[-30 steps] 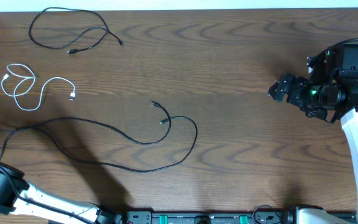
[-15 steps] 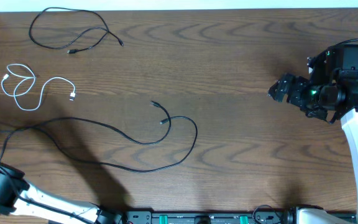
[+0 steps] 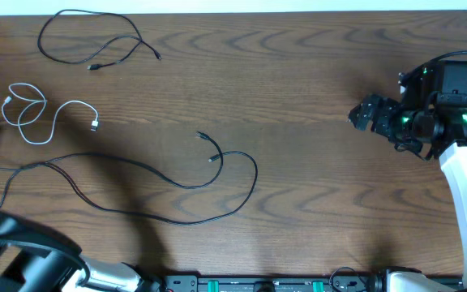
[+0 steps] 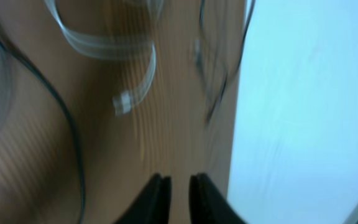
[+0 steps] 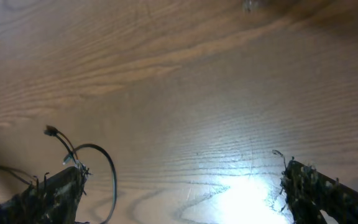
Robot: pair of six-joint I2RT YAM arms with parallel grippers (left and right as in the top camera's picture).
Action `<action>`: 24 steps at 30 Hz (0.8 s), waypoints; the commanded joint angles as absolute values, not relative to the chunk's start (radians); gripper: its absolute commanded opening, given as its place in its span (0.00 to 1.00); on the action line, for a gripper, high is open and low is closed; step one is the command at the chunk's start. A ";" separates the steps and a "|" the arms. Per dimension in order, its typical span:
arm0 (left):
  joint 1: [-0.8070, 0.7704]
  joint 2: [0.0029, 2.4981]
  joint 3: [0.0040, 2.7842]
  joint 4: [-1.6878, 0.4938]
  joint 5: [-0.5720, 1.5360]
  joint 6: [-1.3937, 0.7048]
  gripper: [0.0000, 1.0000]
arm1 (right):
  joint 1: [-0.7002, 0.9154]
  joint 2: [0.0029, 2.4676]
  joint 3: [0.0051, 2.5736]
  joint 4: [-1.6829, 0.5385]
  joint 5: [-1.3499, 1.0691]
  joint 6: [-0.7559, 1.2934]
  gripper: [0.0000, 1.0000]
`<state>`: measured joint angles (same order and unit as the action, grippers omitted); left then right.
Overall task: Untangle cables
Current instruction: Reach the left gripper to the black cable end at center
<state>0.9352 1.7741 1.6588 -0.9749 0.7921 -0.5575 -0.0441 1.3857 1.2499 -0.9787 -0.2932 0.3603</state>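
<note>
- The left end effector [image 4: 178, 182] is seen with its fingers a little apart. Nothing is held between them, but that view is blurred.
- The right end effector [image 3: 367, 115] is spread wide, and nothing is held.
- From overhead, the white cable [image 3: 37, 120] is laid at 9 o'clock on the bench [image 3: 314, 65]. The short black cable [image 3: 96, 45] is laid at 10 o'clock, apart from it.
- The long black cable [image 3: 136, 174] is stretched from 9 towards 3 o'clock. It is crossed over itself in a loop [image 3: 256, 174].
- The loop is found at 8 o'clock from the right end effector, well apart.
- The left arm [image 3: 23, 259] is judged nearer to all three cables.
- Bare wood is seen all around the loop, so room for pulling is judged good.
</note>
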 commanded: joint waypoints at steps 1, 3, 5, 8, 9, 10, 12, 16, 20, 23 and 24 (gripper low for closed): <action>0.772 1.794 1.631 -1.053 0.844 -0.331 0.35 | -0.037 1.386 1.231 -0.982 -0.302 0.369 0.99; 0.665 1.794 1.618 -1.101 0.796 -0.235 0.46 | -0.037 1.386 1.229 -0.988 -0.302 0.369 0.99; 0.562 1.794 1.605 -1.119 0.737 -0.180 0.53 | -0.037 1.386 1.228 -0.991 -0.302 0.370 0.99; 0.390 1.794 1.580 -1.115 0.590 -0.129 0.68 | -0.037 1.386 1.228 -0.991 -0.302 0.370 0.99; 0.328 1.794 1.570 -1.113 0.512 -0.126 0.72 | -0.037 1.386 1.228 -0.991 -0.304 0.370 0.99; 0.274 1.794 1.563 -1.113 0.438 -0.127 0.75 | -0.037 1.386 1.228 -0.992 -0.307 0.370 0.99; 0.170 1.794 1.552 -1.114 0.313 -0.127 0.80 | -0.037 1.386 1.228 -1.000 -0.307 0.370 0.99; -0.022 1.794 1.534 -1.113 0.181 -0.127 0.84 | -0.037 1.386 1.228 -1.010 -0.307 0.370 0.99; -0.171 1.794 1.500 -1.092 0.110 -0.127 0.84 | -0.037 1.386 1.228 -1.014 -0.310 0.370 0.99; -0.267 1.794 1.439 -1.056 0.111 -0.128 0.85 | -0.037 1.386 1.228 -1.015 -0.325 0.370 0.99; -0.286 1.794 1.420 -1.048 0.111 -0.127 0.98 | -0.037 1.386 1.228 -1.015 -0.325 0.370 0.99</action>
<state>-0.2195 1.7863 1.4799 -1.0603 0.1783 -0.1478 -0.0441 1.3853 1.2335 -1.0130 -0.3038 0.3603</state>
